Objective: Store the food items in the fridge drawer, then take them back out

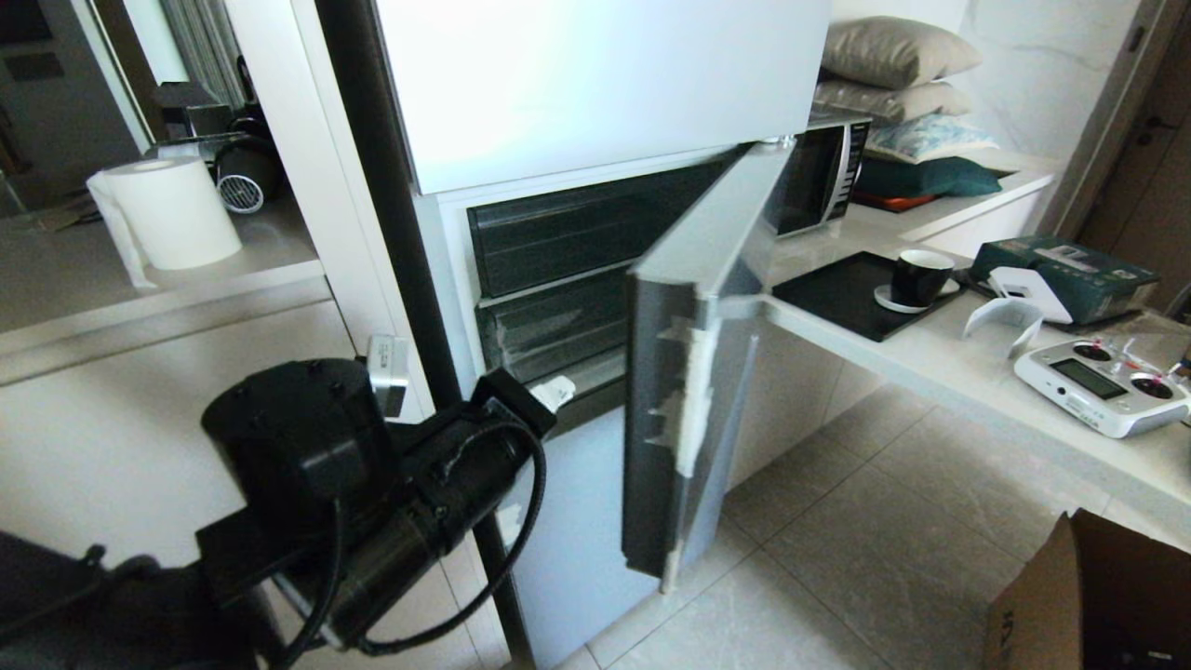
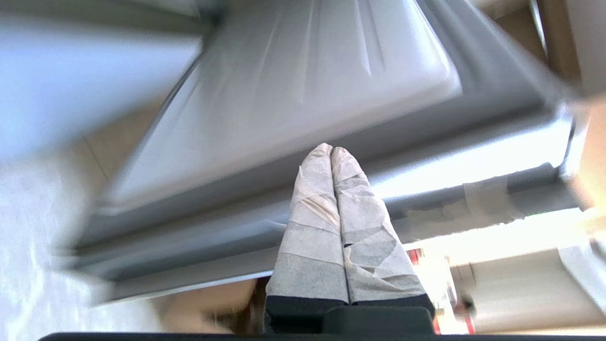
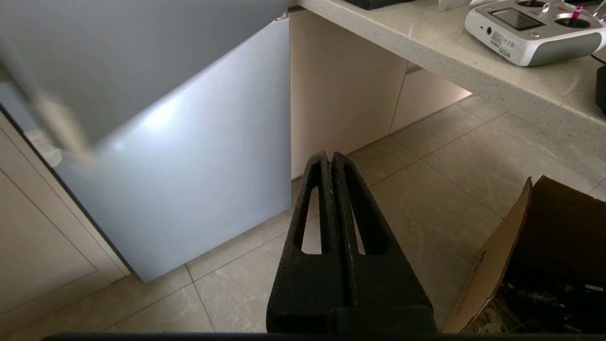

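Beside the open fridge door [image 1: 693,372], left gripper [image 2: 331,150] with fingers pressed together, holding nothing.
Lower fridge drawer [image 1: 549,326] sits closed; no food visible. Judged opening stage: next, push the fridge door wider. Right gripper [image 3: 330,156] parked, fingers together.

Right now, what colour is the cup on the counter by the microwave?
Black, the cup sitting on a white saucer atop a black tray. The head view shows it best.

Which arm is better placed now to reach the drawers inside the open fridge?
The left. The left gripper is raised before the grey fridge door, near the dark fridge drawers. The right gripper hangs low over the tiled floor, facing away.
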### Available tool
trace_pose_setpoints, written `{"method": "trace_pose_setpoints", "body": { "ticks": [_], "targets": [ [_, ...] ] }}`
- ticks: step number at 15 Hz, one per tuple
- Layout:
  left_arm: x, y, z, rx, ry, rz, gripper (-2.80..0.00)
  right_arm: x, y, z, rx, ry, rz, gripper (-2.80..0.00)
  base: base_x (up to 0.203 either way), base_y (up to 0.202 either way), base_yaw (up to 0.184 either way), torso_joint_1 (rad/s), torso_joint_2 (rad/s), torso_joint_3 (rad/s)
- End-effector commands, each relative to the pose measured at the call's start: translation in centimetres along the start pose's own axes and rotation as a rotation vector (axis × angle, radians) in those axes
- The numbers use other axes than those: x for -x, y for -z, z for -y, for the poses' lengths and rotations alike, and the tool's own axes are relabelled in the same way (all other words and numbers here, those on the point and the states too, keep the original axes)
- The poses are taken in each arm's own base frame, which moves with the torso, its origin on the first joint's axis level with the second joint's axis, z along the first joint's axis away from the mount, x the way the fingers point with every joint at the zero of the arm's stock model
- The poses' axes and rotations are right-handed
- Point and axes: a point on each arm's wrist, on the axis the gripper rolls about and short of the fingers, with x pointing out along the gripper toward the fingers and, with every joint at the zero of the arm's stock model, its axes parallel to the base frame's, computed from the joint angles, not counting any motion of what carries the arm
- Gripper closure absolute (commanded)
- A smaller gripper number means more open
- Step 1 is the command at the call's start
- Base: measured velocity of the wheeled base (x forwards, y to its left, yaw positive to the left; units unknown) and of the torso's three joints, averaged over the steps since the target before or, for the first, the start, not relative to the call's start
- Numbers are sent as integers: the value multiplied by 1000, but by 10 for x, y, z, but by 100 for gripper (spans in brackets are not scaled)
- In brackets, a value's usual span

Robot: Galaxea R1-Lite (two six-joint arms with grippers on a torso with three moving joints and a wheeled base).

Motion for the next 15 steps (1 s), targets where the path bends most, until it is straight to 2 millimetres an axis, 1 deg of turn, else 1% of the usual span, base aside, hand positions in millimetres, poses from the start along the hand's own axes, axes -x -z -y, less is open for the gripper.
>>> {"method": "trace_pose_setpoints", "body": {
  "ticks": [1,2,4,5,7,9,10,12,13,15],
  "targets": [
    [32,-1,14,13,58,-19,0,0,0,0,0,-1,-1,0,0,0,0,0,0,0],
    [39,-2,14,3,61,-19,0,0,0,0,0,-1,-1,0,0,0,0,0,0,0],
    [50,-12,21,-86,83,5,0,0,0,0,2,-1,-1,0,0,0,0,0,0,0],
    [60,-22,29,-161,104,28,0,0,0,0,2,-1,-1,0,0,0,0,0,0,0],
    [82,-47,53,-331,147,87,0,0,0,0,2,-1,-1,0,0,0,0,0,0,0],
    [108,-75,80,-575,132,101,0,0,0,0,2,-1,-1,0,0,0,0,0,0,0],
    [120,-84,85,-667,106,86,0,0,0,0,2,-1,-1,0,0,0,0,0,0,0],
    [146,-102,81,-822,22,89,0,0,0,0,3,-1,-1,0,0,0,0,0,0,0],
    [160,-109,77,-862,-10,99,0,0,0,0,3,-1,-1,0,0,0,0,0,0,0],
    [184,-118,70,-887,-65,166,0,0,0,0,5,-1,0,0,0,0,0,0,0,0]
  ]
}}
